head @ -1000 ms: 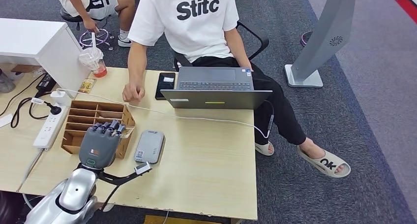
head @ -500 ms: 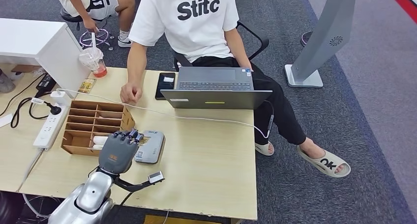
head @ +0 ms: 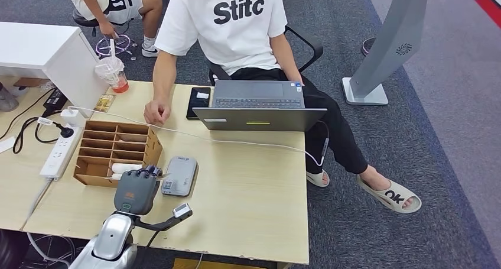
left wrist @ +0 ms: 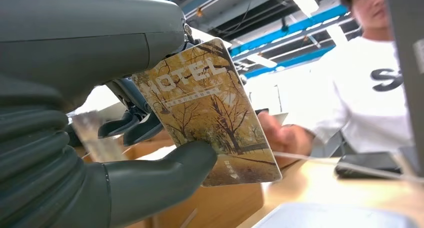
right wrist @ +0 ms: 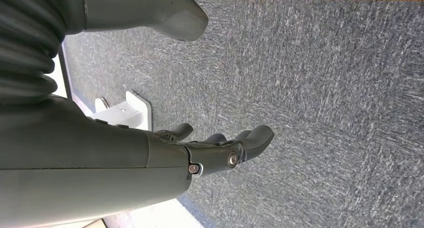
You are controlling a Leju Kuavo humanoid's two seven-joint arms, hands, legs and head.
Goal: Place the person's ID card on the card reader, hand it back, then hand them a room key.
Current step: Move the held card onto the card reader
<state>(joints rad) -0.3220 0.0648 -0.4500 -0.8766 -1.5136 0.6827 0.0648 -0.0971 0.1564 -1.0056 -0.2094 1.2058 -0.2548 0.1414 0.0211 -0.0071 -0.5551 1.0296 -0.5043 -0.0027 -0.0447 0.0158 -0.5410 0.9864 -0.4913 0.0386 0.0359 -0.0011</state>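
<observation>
- The left hand (head: 137,190) grips the room key (left wrist: 210,112), a card printed "MOTEL" over autumn trees, pinched between the thumb and the darker fingers (left wrist: 131,125) so its printed face stays free to be taken.
- Just beyond its fingertips sits the wooden organizer (head: 116,152) of compartments, likely where such cards are stored; the grey card reader (head: 179,175) lies on the desk (head: 248,192) just beside the hand.
- Farther ahead, the person's hand (head: 157,112) rests on the desk, well apart from the card.
- Judging by this, the hand-over is what remains: the card must travel forward to that person.
- The right hand (right wrist: 215,150) hangs over the carpet, fingers loosely apart and holding nothing.
</observation>
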